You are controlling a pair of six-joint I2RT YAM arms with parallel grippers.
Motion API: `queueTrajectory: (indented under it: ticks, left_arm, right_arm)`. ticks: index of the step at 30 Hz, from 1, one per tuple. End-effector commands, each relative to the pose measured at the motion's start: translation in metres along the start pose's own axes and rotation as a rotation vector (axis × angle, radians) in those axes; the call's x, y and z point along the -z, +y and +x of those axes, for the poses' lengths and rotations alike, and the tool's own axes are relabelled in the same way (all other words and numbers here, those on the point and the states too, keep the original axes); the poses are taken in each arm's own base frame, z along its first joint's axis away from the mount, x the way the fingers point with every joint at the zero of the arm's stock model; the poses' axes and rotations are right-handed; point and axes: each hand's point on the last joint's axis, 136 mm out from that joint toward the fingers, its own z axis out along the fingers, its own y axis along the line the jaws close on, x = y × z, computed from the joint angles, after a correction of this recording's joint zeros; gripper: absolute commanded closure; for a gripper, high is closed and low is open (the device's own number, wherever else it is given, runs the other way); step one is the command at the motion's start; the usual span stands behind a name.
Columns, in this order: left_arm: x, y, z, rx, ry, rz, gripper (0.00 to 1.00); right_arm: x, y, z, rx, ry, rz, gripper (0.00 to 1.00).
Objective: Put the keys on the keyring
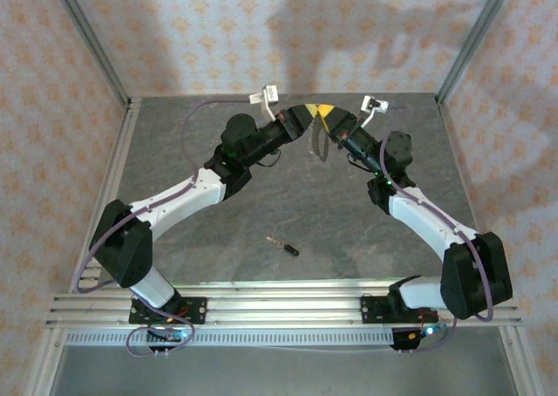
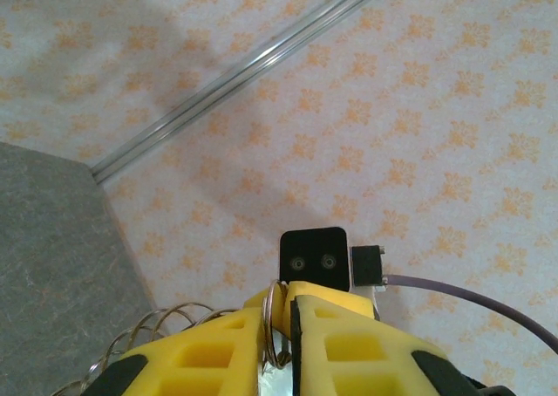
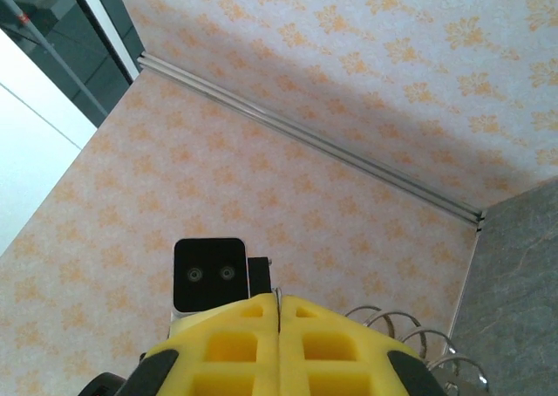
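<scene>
— Where is the key (image 1: pixel 283 245)?

— Flat on the grey table (image 1: pixel 218 239), toward the near side, roughly between the two arm bases (black head at its right, nearer end and pale blade at the left, farther end). It lies well apart from both grippers, which are raised nose to nose over the far middle of the table.

— And the keyring (image 2: pixel 277 326)?

— Up there where they meet. From the left wrist I see its thin metal ring standing edge-on in the narrow slot between the yellow fingers of the left gripper (image 2: pixel 281 293). The fingers are drawn in against it on both sides, so I'd call that a pinch on the ring. A springy wire coil (image 2: pixel 166 322) trails off to the left of those fingers. From above, something thin and dark dangles just below the meeting point.

— What about the right gripper (image 3: pixel 279 302)?

— Its two yellow fingers are pressed flat together, with only a hairline seam between them. I can't tell whether anything is caught in that seam. Loops of the same wire coil show just beside its fingers, on the right.
</scene>
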Motion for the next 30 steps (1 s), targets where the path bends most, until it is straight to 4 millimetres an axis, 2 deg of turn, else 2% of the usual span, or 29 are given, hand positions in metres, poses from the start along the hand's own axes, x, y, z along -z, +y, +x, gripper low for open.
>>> queueTrajectory:
  ticks: [1, 6, 10, 11, 14, 16, 21, 28, 29, 30]
  left_arm:
    - [-0.006, -0.021, -0.006, -0.014, -0.030, 0.059, 0.89]
    - [-0.006, -0.020, -0.006, -0.013, -0.032, 0.056, 1.00]
    - [-0.007, -0.019, -0.005, -0.015, -0.033, 0.051, 1.00]
    - [-0.006, -0.018, -0.005, -0.019, -0.033, 0.049, 1.00]
    - [-0.003, -0.018, -0.006, -0.047, -0.036, 0.037, 1.00]
    - [-0.002, -0.017, -0.006, -0.067, -0.034, 0.025, 1.00]
    - [0.000, -0.011, -0.005, -0.081, -0.022, 0.010, 1.00]
    - [0.006, -0.004, 0.001, -0.095, -0.001, 0.000, 1.00]
    - [0.010, -0.003, 0.002, -0.096, -0.003, -0.003, 1.00]
    - [0.012, 0.000, 0.003, -0.098, -0.004, -0.010, 1.00]
  right_arm:
    - [0.003, 0.022, 0.001, 0.056, 0.001, -0.065, 1.00]
    - [0.003, 0.022, 0.000, 0.061, -0.001, -0.060, 1.00]
    - [0.002, 0.021, -0.001, 0.056, -0.002, -0.048, 1.00]
    - [0.003, 0.018, -0.003, 0.053, -0.011, -0.032, 0.94]
    - [0.009, 0.006, -0.014, 0.038, -0.053, 0.036, 0.60]
    - [0.013, 0.001, -0.023, 0.031, -0.077, 0.075, 0.48]
    - [0.022, -0.007, -0.037, 0.040, -0.111, 0.172, 0.37]
    - [0.030, -0.016, -0.050, 0.051, -0.130, 0.322, 0.35]
    - [0.034, -0.003, -0.054, 0.062, -0.139, 0.306, 0.35]
    - [0.036, -0.001, -0.057, 0.057, -0.144, 0.310, 0.35]
